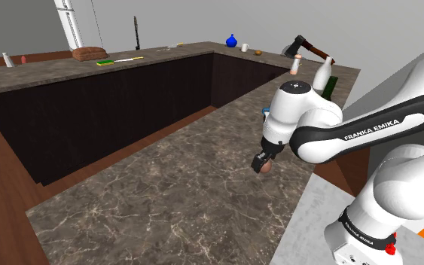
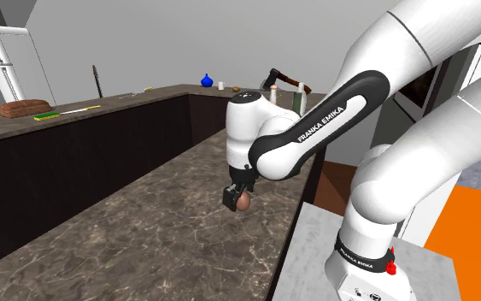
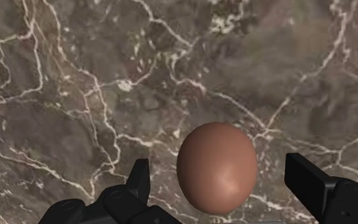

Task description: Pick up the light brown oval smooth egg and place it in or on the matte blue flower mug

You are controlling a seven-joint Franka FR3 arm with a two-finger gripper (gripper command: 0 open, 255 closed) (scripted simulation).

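The all-black two-finger gripper [image 1: 263, 164] [image 2: 240, 198] [image 3: 219, 165] points down from the white arm [image 1: 315, 132] over the dark brown, white-veined stone countertop [image 1: 165, 196] [image 2: 144, 231] [image 3: 75, 76]; in the wrist view its fingers [image 3: 139, 184] stand well apart, with a strip of stone visible between each one and the smooth, reddish-brown oval egg [image 1: 261, 169] [image 2: 244, 203] [image 3: 217, 178]. The egg sits midway between the gripper's fingers, right at their tips, with neither finger seen to touch it; from the shoulder view and the second exterior view it rests on the stone below the gripper, not yet held.

The countertop runs on beyond the gripper and bends around a dark recess; well beyond the gripper along that run lies an axe with a grey head and a reddish-brown handle [image 1: 308, 47] [image 2: 285, 81], and near it stands a white bottle [image 1: 321, 75]; farther from the gripper still, on the far stretch of counter, are a small round blue vase [image 1: 231, 40] [image 2: 207, 81] and a brown loaf [image 1: 89, 53] [image 2: 20, 109].
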